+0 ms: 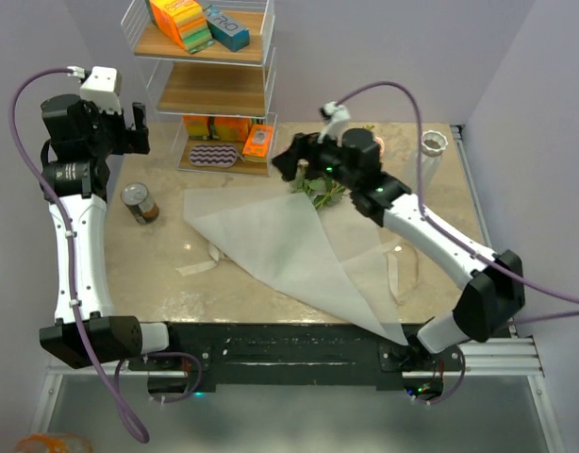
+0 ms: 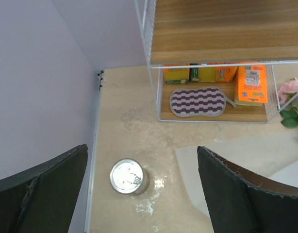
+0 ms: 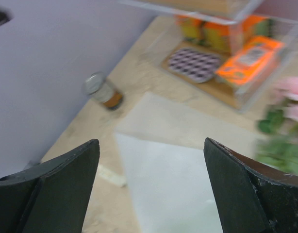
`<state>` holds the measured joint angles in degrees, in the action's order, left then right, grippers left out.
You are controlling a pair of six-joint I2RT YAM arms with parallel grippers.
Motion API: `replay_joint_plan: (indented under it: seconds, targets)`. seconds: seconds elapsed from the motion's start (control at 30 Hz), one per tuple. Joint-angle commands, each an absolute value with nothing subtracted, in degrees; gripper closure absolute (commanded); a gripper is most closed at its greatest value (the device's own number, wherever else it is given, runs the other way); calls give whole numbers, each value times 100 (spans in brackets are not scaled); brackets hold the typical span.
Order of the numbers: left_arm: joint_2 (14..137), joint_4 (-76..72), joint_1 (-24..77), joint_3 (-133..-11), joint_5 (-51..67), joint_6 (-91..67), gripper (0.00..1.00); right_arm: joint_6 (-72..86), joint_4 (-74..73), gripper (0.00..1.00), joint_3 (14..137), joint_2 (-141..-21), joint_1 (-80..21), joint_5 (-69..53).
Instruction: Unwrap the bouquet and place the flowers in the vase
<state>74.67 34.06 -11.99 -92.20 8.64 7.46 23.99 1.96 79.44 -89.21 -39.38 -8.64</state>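
Overhead view, left to right. The left hand (image 1: 137, 129) hung high over the far-left part of the worktop (image 1: 157, 274), its fingers (image 2: 47, 187) spread wide apart with nothing between them. Below it, a small metal can (image 1: 139, 203) stood upright near the left edge, well apart from the hand.

At the back stood a wire shelf rack (image 1: 209, 90). Its lowest board carried a striped pad (image 1: 211, 155) and orange boxes (image 1: 258, 141).

In the middle, the translucent white paper wrap (image 1: 289, 245) lay opened flat. One point reached the near edge beside the right arm's base. Loose cream ribbon strips (image 1: 197, 267) lay at its left and right margins.

The right hand (image 1: 289, 156) hovered over the far edge of the paper, pointing left, its fingers (image 3: 251, 189) likewise wide apart and holding nothing.

The flowers (image 1: 318, 192) lay on the worktop at the paper's far edge, partly hidden beneath the right wrist. Green leaves showed from above, and pale pink heads showed in both wrist views, blurred in the right one.

At the far right the white vase (image 1: 433, 151) stood upright near the back corner, apart from the flowers, with no stem in it.
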Motion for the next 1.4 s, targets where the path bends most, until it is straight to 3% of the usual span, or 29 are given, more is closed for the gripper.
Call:
replay_joint_plan:
  seconds: [0.0,0.23,0.47,0.77,1.13,1.23,1.37]
  targets:
    - [7602,3576,-1248,-9633,1693,826,1,2206,287,9,6544,-8500,-3174,-932]
    - [7805,4069,-1204,-9300,2909,1361,1,2505,202,10,6136,-9034,-3094,-730]
    - [7778,4157,-1099,-8877,3023,1670,1,2470,790,11,5415,-9316,-3067,-405]
    - [7691,4148,-993,-8675,3068,1714,1,2505,1239,14,5370,-10010,-3067,-491]
    - [7603,4131,-844,-8561,2945,1784,1,2478,1845,25,5221,-10477,-3059,-702]
    - [7576,4148,-774,-8561,2822,1784,1,2531,2099,32,5098,-10301,-3059,-1000]
    - [7497,4113,-712,-8482,2664,1793,1,2619,2189,49,4940,-9950,-3067,-1292]
